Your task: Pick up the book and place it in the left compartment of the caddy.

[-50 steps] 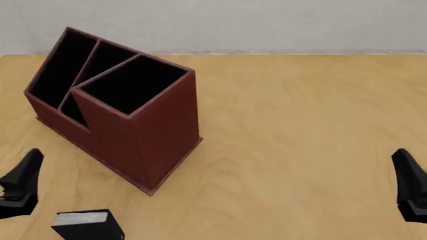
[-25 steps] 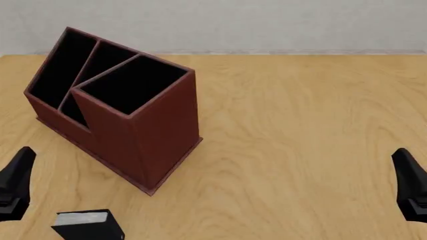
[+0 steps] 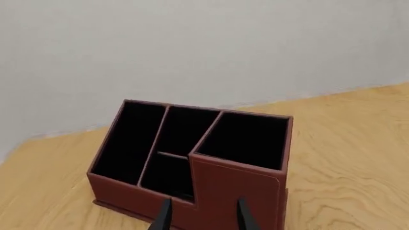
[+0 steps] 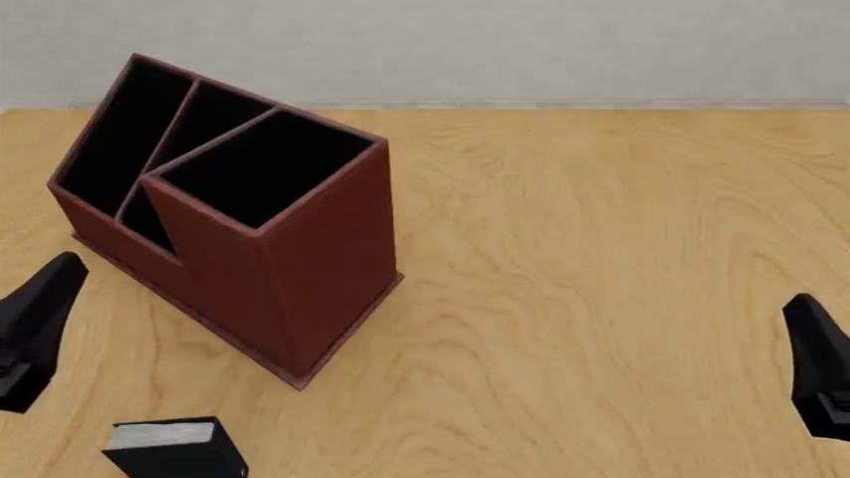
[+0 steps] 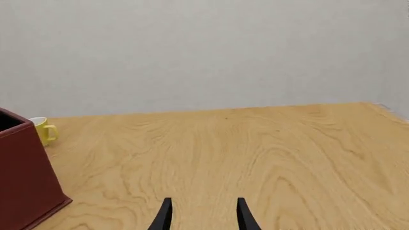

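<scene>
The dark red-brown caddy (image 4: 286,259) stands at the left of the table, its tall end nearest me. Its left compartment (image 4: 122,134) is the long narrow black slot on the far-left side, and it is empty. The left wrist view shows the caddy (image 3: 236,187) and that slot (image 3: 128,141) from above. The small black book (image 4: 177,450) stands upright at the front left, page edge facing up. My left gripper (image 4: 38,324) hovers open and empty above and left of the book, its fingertips (image 3: 164,215) apart. My right gripper (image 4: 821,370) is open and empty at the front right.
A yellow mug (image 5: 45,130) stands behind the caddy's corner (image 5: 26,182) in the right wrist view. A bare wooden tabletop (image 4: 598,249) spreads to the right of the caddy. A grey wall runs along the far edge.
My left gripper first slid a little left, then moved up and forward toward the caddy. The right gripper, book and caddy have stayed put.
</scene>
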